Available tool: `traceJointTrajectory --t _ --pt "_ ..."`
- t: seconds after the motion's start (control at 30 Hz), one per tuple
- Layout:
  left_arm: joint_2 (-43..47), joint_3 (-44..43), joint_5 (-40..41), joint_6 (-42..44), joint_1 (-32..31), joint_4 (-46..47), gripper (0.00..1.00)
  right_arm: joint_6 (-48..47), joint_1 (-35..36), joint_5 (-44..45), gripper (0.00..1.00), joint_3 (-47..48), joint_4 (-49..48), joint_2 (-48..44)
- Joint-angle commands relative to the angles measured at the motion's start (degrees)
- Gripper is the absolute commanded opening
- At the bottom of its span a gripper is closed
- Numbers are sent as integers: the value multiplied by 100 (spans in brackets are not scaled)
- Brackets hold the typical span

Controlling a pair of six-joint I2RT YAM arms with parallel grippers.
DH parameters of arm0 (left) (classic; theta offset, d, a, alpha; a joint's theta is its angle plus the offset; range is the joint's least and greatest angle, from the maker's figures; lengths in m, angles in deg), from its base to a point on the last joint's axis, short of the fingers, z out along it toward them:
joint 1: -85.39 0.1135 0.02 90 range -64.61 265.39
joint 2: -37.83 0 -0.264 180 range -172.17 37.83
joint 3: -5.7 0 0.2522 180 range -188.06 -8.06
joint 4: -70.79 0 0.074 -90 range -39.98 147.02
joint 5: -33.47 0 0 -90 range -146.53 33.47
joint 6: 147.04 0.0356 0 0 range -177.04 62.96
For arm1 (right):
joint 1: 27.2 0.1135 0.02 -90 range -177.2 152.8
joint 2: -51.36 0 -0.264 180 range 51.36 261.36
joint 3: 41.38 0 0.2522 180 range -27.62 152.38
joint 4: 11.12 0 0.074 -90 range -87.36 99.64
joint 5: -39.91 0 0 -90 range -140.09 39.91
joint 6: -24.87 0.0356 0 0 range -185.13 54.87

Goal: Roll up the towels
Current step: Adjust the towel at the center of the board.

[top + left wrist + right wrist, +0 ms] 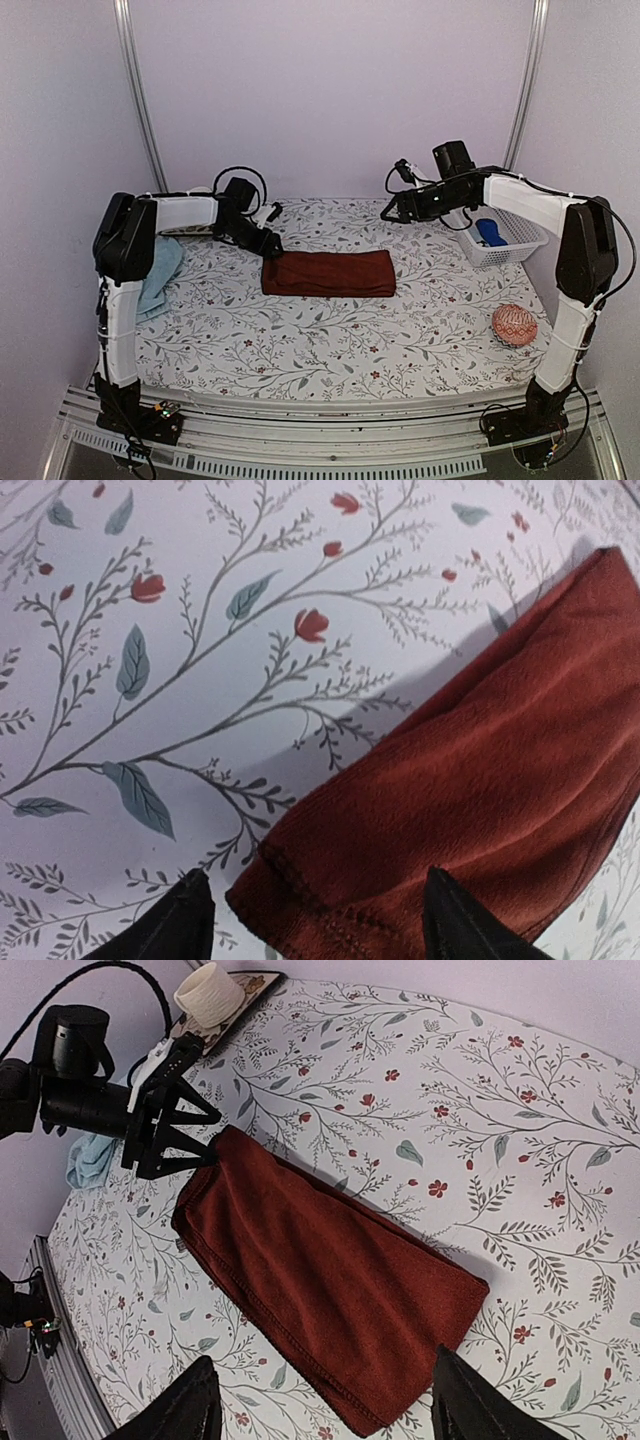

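The dark maroon towel (328,273) lies folded in a long flat strip in the middle of the table. My left gripper (268,243) is low at its left end, open. The towel's hemmed corner (330,900) lies between the fingers (180,925), and neither finger presses on it. In the right wrist view the same gripper (215,1135) stands spread at that towel end (320,1270). My right gripper (395,208) hangs open, high over the table's back right, holding nothing (320,1410). The light blue towel (160,275) lies crumpled at the left edge, partly under the left arm.
A white basket (520,245) at the back right holds a small bright blue object (490,232). An orange-pink patterned ball (514,325) sits near the right front. A white ridged cup (208,995) rests on a flat board at the back left.
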State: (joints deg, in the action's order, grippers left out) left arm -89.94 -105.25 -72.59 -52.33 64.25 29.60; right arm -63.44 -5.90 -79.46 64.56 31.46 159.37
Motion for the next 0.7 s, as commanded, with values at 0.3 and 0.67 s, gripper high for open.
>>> traceJointTrajectory --t 0.3,0.67 --pt "1166 339 24 -1445 -143 -956 77 23 -11 51 73 -298 -165 -127" --pt "1280 957 -99 -2680 -725 -1388 75 156 -2 275 73 -373 -157 -219"
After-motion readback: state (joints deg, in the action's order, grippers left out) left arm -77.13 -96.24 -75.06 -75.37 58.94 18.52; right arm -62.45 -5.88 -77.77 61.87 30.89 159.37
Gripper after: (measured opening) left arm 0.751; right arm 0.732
